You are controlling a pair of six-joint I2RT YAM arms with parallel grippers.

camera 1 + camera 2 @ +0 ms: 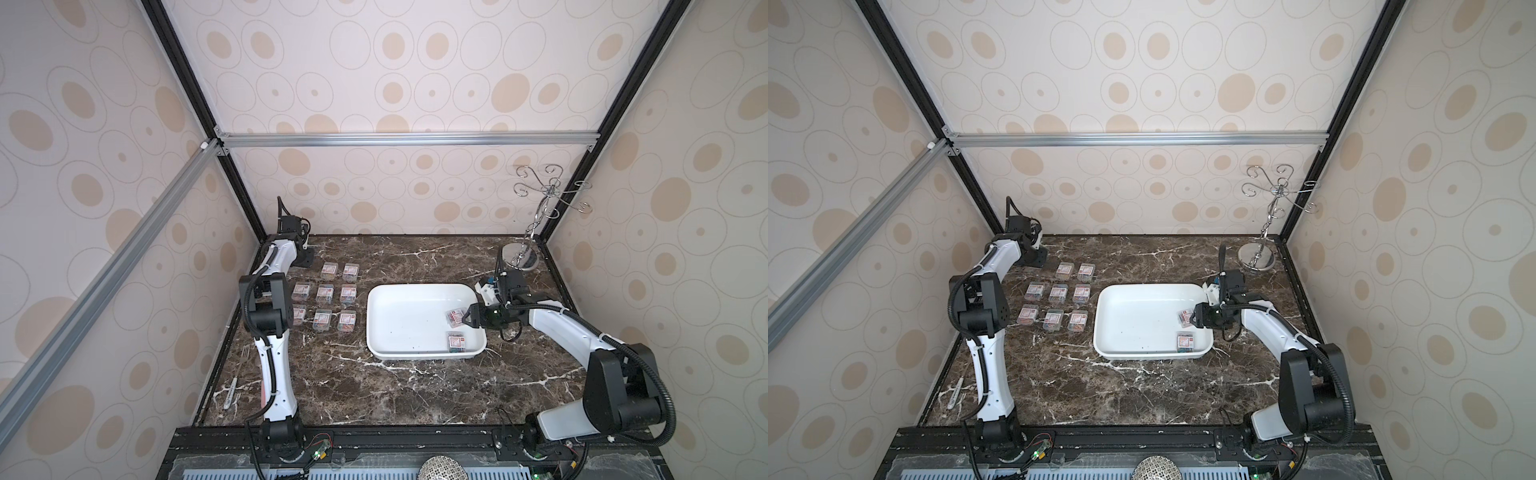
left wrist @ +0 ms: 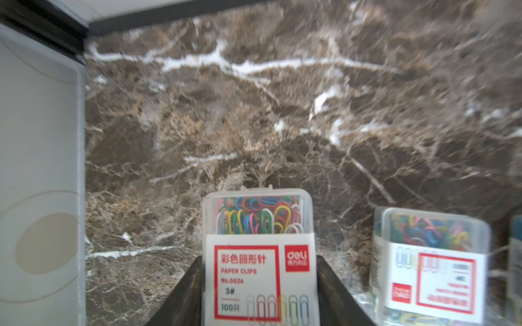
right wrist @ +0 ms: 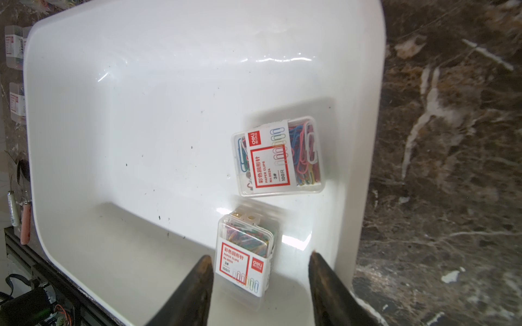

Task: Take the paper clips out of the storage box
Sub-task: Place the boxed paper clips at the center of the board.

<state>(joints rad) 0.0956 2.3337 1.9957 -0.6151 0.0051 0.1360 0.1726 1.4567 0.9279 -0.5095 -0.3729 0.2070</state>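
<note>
- Left gripper (image 2: 259, 258): jaws drawn narrow, clamped on both long sides of the gripped box (image 2: 258, 214), low centre of the left wrist view. Label faces up and coloured clips show through the clear lid.
- In both top views this grip is hidden behind the left arm (image 1: 270, 311), at the left end of the farthest row.
- Table boxes (image 1: 325, 293): eight more lie flat, labels up, in rows on the marble table (image 1: 374, 386). They sit centre-left of the frame, left of the storage box and apart from it.
- Storage box (image 1: 415, 287): flat on the table, right of centre. Two boxes are inside, both along its right side.
- Right gripper (image 3: 260, 255): jaws half apart, astride the tilted box (image 3: 243, 259). The box is close against one finger, with a clear gap to the other. Not clamped.
- Flat box (image 3: 278, 158): on the tray floor, near the tilted box, clear of the fingers.
- Chrome hook stand (image 1: 521, 257): upper right, on the table's far corner.
</note>
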